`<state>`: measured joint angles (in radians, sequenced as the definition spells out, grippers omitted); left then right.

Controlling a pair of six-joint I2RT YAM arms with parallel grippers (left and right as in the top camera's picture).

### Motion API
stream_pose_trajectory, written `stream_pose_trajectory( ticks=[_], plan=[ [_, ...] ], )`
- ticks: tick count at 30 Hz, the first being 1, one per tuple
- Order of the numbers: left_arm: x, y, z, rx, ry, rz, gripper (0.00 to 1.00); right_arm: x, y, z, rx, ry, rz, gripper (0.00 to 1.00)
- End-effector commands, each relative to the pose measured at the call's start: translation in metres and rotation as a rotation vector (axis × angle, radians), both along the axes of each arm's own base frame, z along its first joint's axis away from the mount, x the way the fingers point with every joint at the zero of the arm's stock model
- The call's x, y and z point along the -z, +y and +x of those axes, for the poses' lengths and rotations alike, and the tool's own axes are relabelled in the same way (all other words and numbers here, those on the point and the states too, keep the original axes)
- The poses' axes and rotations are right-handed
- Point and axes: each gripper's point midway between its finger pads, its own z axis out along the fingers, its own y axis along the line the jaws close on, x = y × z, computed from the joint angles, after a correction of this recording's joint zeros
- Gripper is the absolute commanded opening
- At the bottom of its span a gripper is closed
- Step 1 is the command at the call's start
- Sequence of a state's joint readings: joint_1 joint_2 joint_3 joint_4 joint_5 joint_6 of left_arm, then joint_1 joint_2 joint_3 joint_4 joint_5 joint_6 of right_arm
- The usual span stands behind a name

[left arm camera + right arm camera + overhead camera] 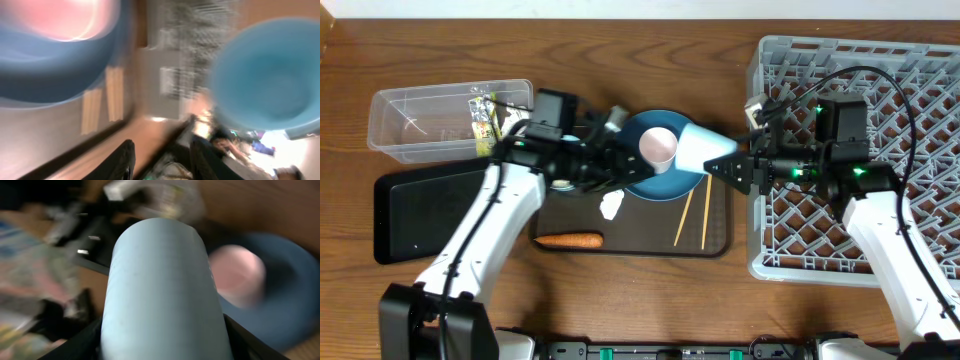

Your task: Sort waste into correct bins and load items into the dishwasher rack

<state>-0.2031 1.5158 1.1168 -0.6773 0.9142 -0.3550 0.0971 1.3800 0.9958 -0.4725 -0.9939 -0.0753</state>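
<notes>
One pale blue cup (692, 147), tilted at three o'clock of the dark blue plate (660, 186), we clamp in the right gripper (718, 160), left gripper (162, 147) parted, empty; a slipping hold could drop it onto the pink cup (658, 146).

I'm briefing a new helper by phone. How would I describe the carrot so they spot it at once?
Find the dark brown tray mid-table, left of the grey rack. The carrot lies along its edge nearest the robot, at the left end. It is the only orange thing there, near a white paper wad and pale wooden chopsticks.
</notes>
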Motion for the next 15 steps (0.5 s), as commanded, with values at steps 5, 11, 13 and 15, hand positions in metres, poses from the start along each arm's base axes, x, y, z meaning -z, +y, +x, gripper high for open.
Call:
stream_pose_trajectory(
  ticks=[5,11,13,15],
  plan=[
    [0.006,0.092,-0.002,-0.099,-0.163,0.412,0.4,-0.021,-0.105,0.031,0.451,0.065,-0.291,0.22],
    [-0.011,0.115,-0.013,-0.143,-0.227,0.506,0.4,-0.052,-0.206,0.017,0.783,0.171,-0.474,0.14],
    [-0.017,0.114,-0.015,-0.148,-0.246,0.503,0.4,-0.054,-0.236,0.006,0.88,0.212,-0.521,0.17],
    [-0.02,0.115,-0.017,-0.151,-0.257,0.501,0.4,-0.048,-0.268,-0.007,0.983,0.267,-0.577,0.18]
  ],
)
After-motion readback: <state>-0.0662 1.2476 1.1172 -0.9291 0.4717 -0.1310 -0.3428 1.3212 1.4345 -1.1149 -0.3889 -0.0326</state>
